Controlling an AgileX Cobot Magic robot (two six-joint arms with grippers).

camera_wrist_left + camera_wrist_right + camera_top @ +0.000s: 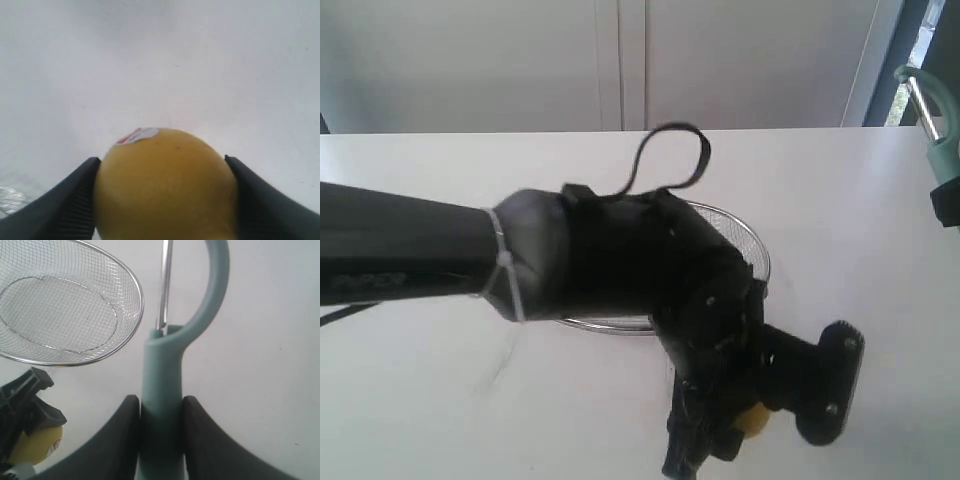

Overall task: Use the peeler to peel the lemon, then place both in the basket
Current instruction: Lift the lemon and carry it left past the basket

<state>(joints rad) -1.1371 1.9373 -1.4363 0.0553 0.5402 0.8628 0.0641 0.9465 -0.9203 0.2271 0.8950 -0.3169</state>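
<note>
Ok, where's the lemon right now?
In the exterior view the lemon is low and right of centre, between the fingers of the left pincer, on the near side of the basket.

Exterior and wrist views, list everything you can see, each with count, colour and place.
lemon: one, yellow, outside the basket, between the left pincer's fingers
sticker: one, red and white, on the lemon
peeler: one, pale teal handle with a metal blade, in the right pincer
basket: one, silver wire mesh, on the table, partly behind the left arm
table: one, white, under everything
left arm: one, black, reaching across in front of the basket
left pincer: one, black, closed on the lemon
right pincer: one, black, closed on the peeler's handle
</note>
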